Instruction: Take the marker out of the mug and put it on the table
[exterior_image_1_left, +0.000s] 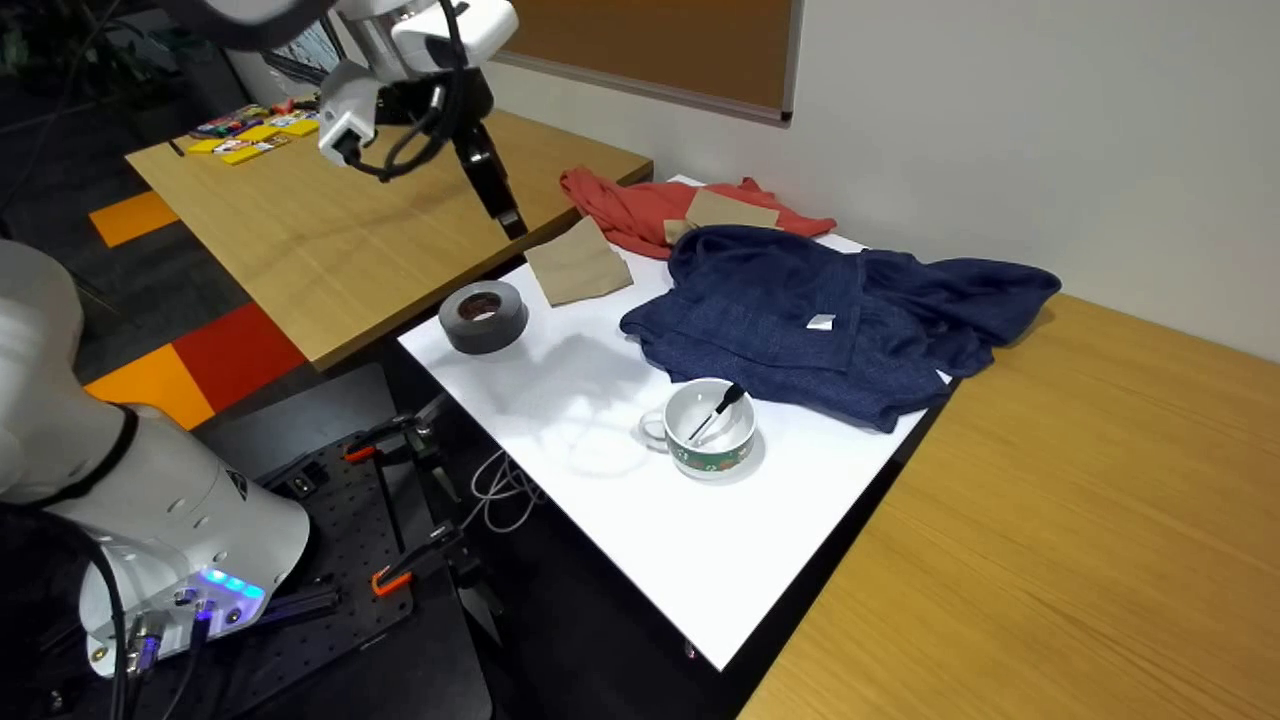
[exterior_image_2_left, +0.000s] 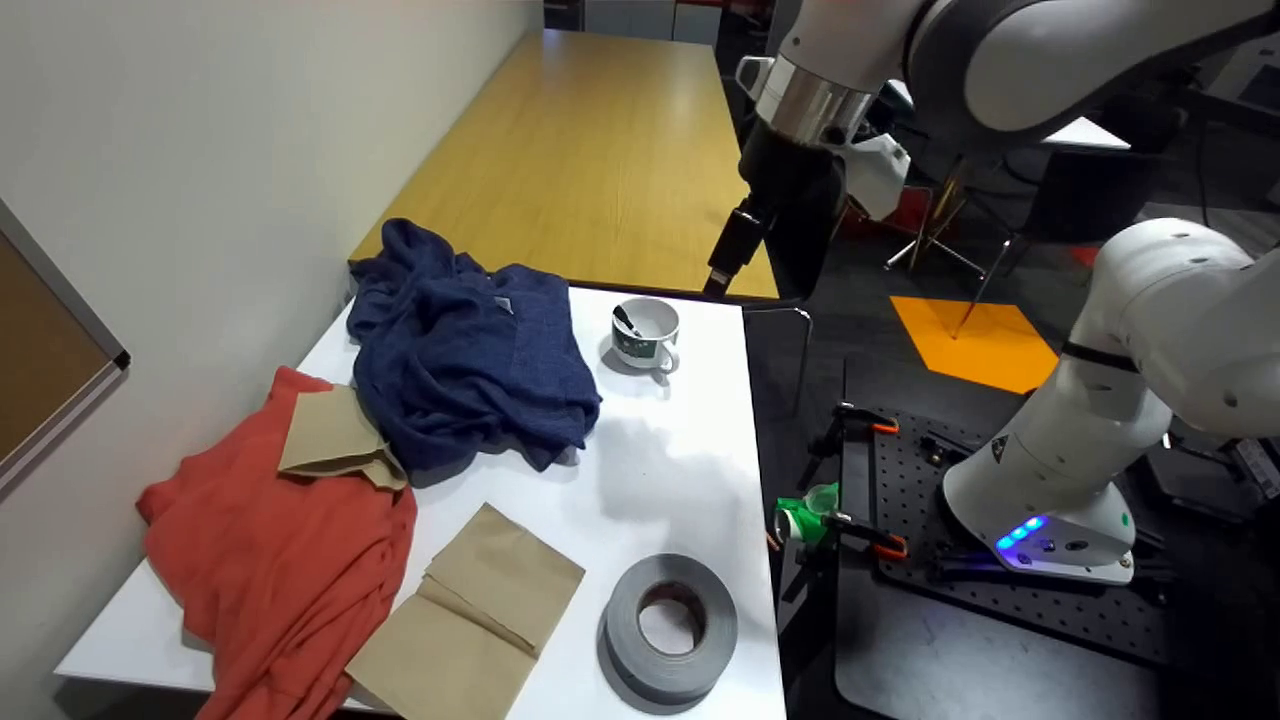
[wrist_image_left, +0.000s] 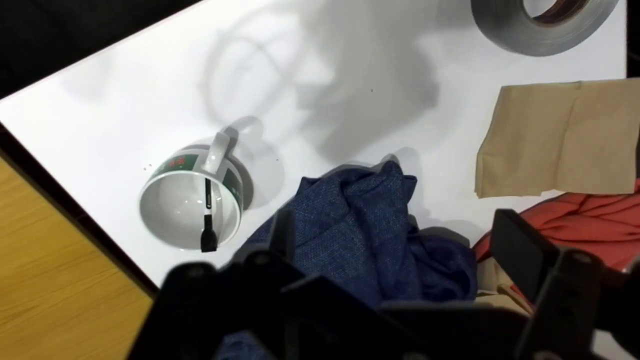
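The white-grey mug (exterior_image_1_left: 712, 461) with a green patterned band stands upright on the white table (exterior_image_1_left: 690, 560). It also shows in an exterior view (exterior_image_2_left: 655, 318) and in the wrist view (wrist_image_left: 170, 207). A black-and-white marker (exterior_image_1_left: 731, 396) leans inside it, its black end sticking out over the rim; it also shows in the wrist view (wrist_image_left: 208, 227). My gripper (wrist_image_left: 400, 240) is open, with nothing between its fingers. It is high above the table and to the side of the mug, over the dark blue cloth in the wrist view. In both exterior views the gripper shows.
A dark blue cloth (exterior_image_1_left: 790, 310) lies close to the mug. A red cloth (exterior_image_2_left: 300, 540), brown paper pieces (exterior_image_2_left: 500, 600) and a grey tape roll (exterior_image_2_left: 650, 620) lie on the white table. Light-brown wooden tables (exterior_image_1_left: 1100, 500) stand at its ends. A wall is behind.
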